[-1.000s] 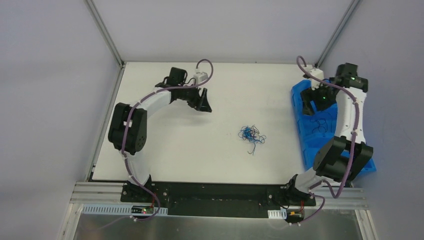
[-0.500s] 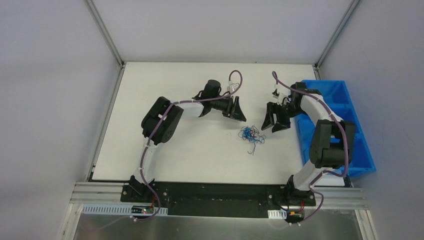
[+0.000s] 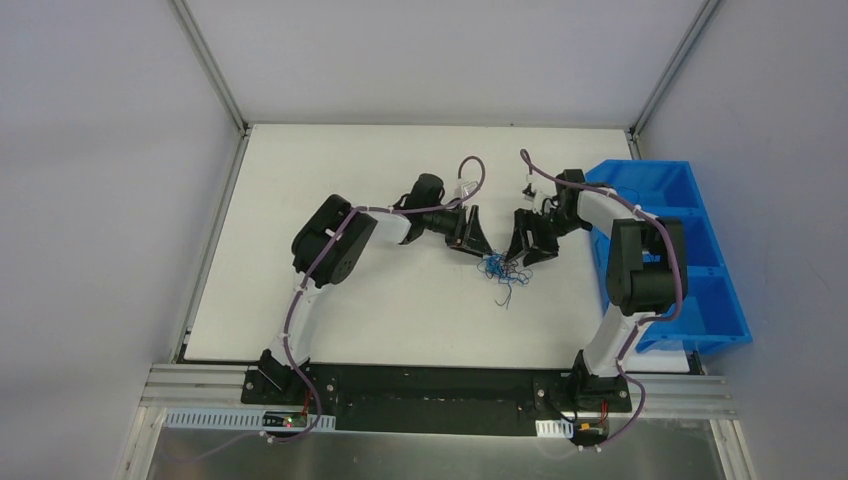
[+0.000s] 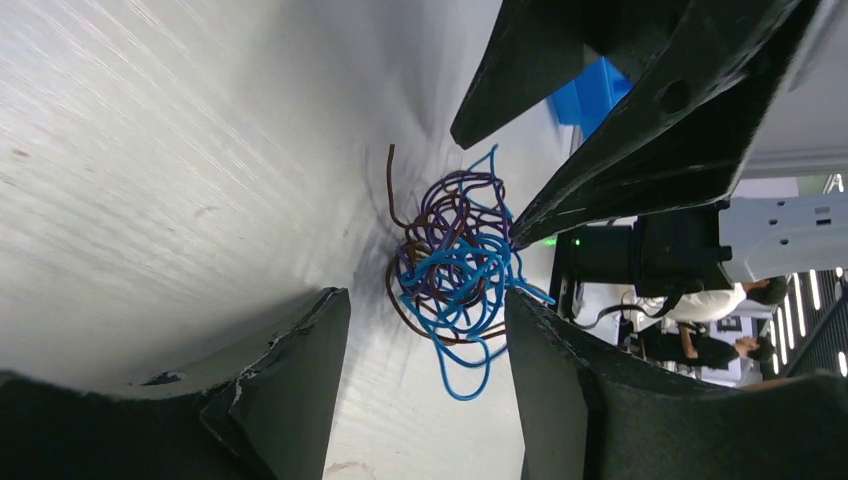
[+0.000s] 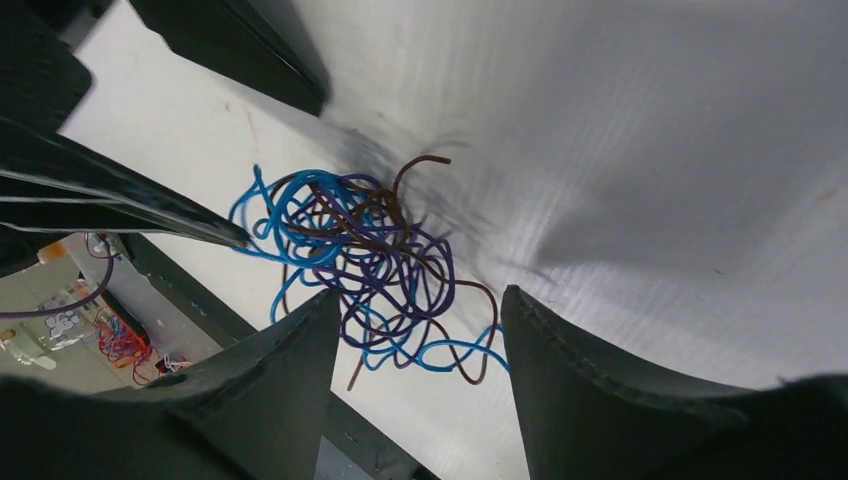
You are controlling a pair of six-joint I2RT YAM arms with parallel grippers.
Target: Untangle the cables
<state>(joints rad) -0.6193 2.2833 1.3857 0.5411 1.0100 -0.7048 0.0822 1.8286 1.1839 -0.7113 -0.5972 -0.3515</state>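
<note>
"Where is the tangle?"

"The cables lie in a loose knot of blue, purple and brown loops on the white table, about midway across."

"And your fingers?"

"Both pairs are spread and hold nothing. My left gripper sits just beside the knot on one side, and my right gripper on the other."

"How should you take it?"

"I think each side should pinch one outer loop, low against the table. Then I draw them apart slowly, so the knot loosens rather than tightens."
</note>
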